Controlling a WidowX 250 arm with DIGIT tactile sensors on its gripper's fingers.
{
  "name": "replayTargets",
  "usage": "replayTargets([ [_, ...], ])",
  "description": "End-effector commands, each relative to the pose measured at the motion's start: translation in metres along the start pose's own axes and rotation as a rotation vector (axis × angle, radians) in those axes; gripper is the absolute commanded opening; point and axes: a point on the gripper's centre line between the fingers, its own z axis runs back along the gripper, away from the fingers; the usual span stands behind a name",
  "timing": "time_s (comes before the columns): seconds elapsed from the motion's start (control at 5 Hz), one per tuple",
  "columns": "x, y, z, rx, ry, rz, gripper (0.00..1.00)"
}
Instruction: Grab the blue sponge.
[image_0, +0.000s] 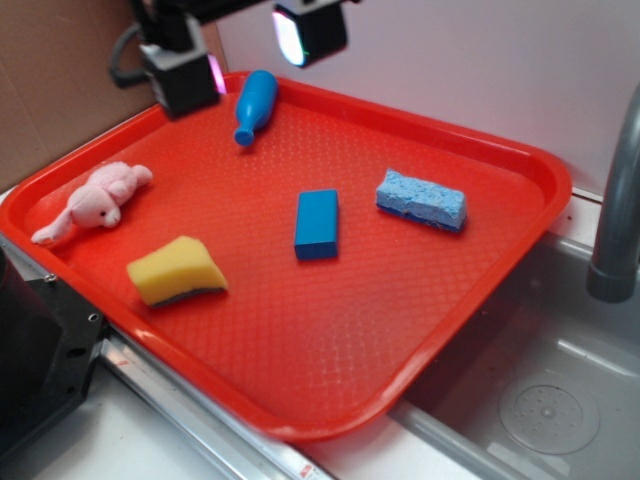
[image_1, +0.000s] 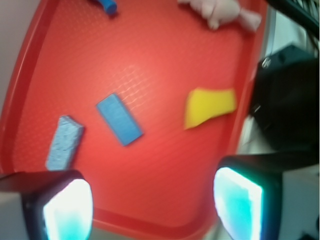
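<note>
**A:** What does everything sit on?

**B:** Nearest the exterior camera is a pale counter edge with a metal strip, and a dark box at the lower left. To the right lies a steel sink (image_0: 545, 395) with a grey faucet pipe (image_0: 618, 200) rising beside it. A red tray (image_0: 330, 360) spans the counter and hangs partly over the basin. Behind it stand a white wall and a brown board at the far left.

**A:** And in the tray, front to back?

**B:** First the yellow sponge (image_0: 176, 271) near the front-left rim. Then the smooth blue block (image_0: 317, 224) about mid-tray. Right of it, apart from it, the blue sponge (image_0: 421, 199) lies flat, light and porous, with a darker underside. A pink plush toy (image_0: 95, 201) rests at the left rim, and a blue bowling-pin shape (image_0: 254, 104) lies tipped at the far side.

**A:** The gripper (image_0: 250, 50)?

**B:** It hangs above the far-left corner, fingers spread wide, nothing between them, well away from the blue sponge.

**A:** What does the wrist view add?

**B:** It looks down between the two glowing fingertips (image_1: 67, 210), with tray showing through the gap. The sink and faucet appear only in the exterior view.
</note>
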Motion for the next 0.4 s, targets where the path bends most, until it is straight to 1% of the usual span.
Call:
replayTargets([
  [0.0, -0.005, -0.056, -0.034, -0.052, 0.031, 0.178, 1.00],
  [0.2, -0.014, -0.077, -0.058, -0.054, -0.004, 0.230, 1.00],
])
